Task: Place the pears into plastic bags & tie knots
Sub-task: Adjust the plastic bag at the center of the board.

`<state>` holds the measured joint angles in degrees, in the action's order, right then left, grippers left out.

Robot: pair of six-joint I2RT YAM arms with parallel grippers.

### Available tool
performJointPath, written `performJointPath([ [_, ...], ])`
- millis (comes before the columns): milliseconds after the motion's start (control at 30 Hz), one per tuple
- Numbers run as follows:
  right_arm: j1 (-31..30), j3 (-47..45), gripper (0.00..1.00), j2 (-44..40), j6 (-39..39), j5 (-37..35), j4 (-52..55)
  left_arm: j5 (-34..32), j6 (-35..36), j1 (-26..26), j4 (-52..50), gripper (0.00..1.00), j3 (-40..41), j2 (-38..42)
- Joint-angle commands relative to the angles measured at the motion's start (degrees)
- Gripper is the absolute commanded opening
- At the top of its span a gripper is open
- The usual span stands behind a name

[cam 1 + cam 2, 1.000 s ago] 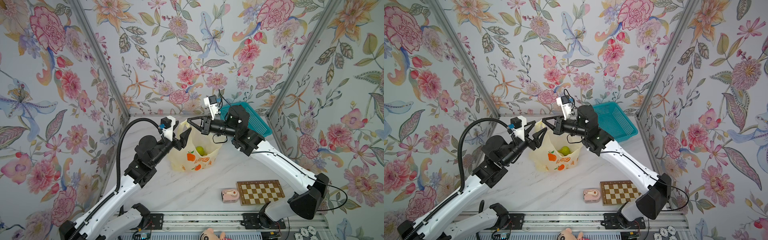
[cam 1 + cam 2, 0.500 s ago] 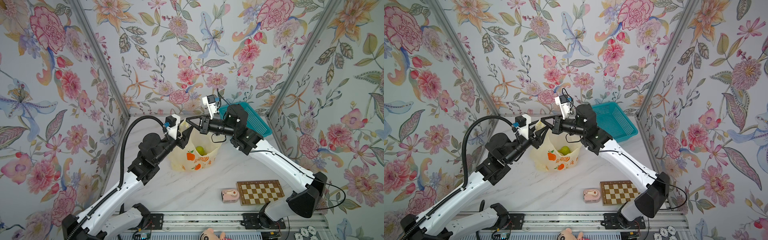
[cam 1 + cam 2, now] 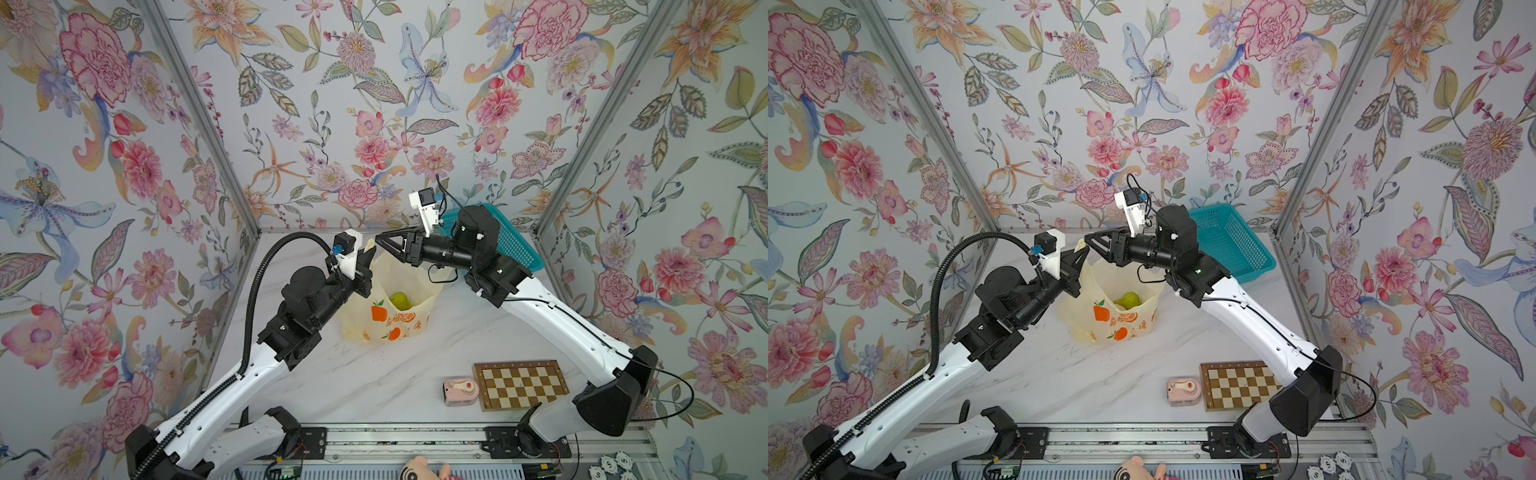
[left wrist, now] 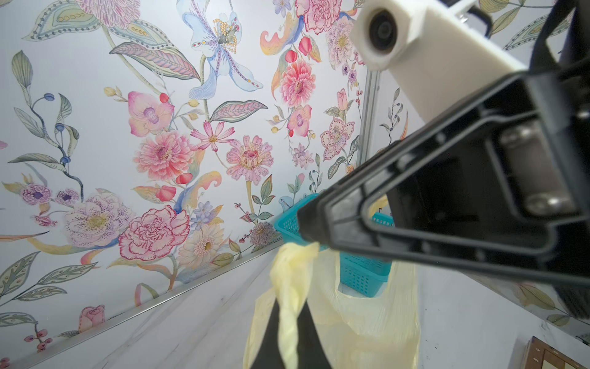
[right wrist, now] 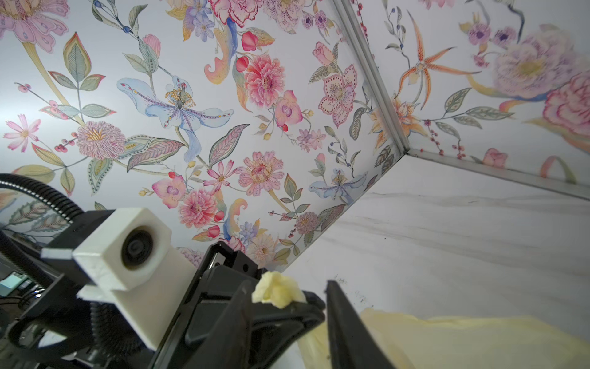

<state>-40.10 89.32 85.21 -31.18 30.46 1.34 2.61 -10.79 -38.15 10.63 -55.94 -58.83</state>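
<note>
pale-yellow plastic bag (image 3: 386, 328) sags below the left fingers (image 4: 266, 348) and right fingers (image 4: 314, 223), its orange lettering (image 3: 399, 319) too small to read, a green pear (image 3: 399, 300) inside. the left pair clamp the twisted handle (image 4: 287, 303); the right pair crowd its tip, pinching or not i cannot tell. teal basket (image 3: 515, 245) behind them; chessboard (image 3: 519, 384) and pink toy (image 3: 459, 390) well apart.

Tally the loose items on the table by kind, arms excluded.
plastic bag: 1
pear: 1 clearly visible, green, inside the bag; any others are hidden
teal basket: 1
chessboard: 1
pink toy: 1
Total: 5
</note>
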Motion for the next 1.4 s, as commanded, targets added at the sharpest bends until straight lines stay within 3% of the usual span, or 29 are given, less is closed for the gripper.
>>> performJointPath([
  [0,5.74,-2.36,0.58,-7.28,4.32,0.83,1.18,-1.99,1.21,1.26,-2.57,0.03,-1.48,1.07],
  [167,13.17,-11.29,0.73,-16.29,13.38,3.15,1.69,0.08,-0.91,6.21,-4.72,0.04,-2.64,0.83],
  [400,18.52,-26.85,0.80,-25.66,26.41,5.69,-4.60,6.65,-3.10,13.42,-7.41,0.04,-3.91,-1.19],
  [500,21.01,-31.47,0.81,-25.70,25.77,6.87,-11.37,9.70,-3.09,15.50,-7.75,0.04,-3.91,-1.83],
  [600,25.47,-33.12,0.80,-21.99,21.86,17.04,-20.87,12.59,-3.01,17.85,-8.05,0.04,-3.82,-2.89],
  [800,26.23,-33.73,0.85,-12.37,19.54,30.07,-38.69,15.88,-2.47,20.60,-8.18,0.04,-3.52,-5.83],
  [967,24.88,-30.85,0.99,-5.82,20.15,35.62,-43.84,17.44,-2.61,21.81,-8.01,0.04,-3.21,-6.39],
  [1200,20.50,-23.58,0.99,3.73,20.46,43.01,-48.34,17.76,-2.49,22.38,-8.68,0.04,-3.21,-6.17],
  [1367,19.18,-18.51,0.99,10.59,18.85,44.43,-50.31,18.25,-2.14,22.64,-9.16,0.04,-3.21,-5.86],
])
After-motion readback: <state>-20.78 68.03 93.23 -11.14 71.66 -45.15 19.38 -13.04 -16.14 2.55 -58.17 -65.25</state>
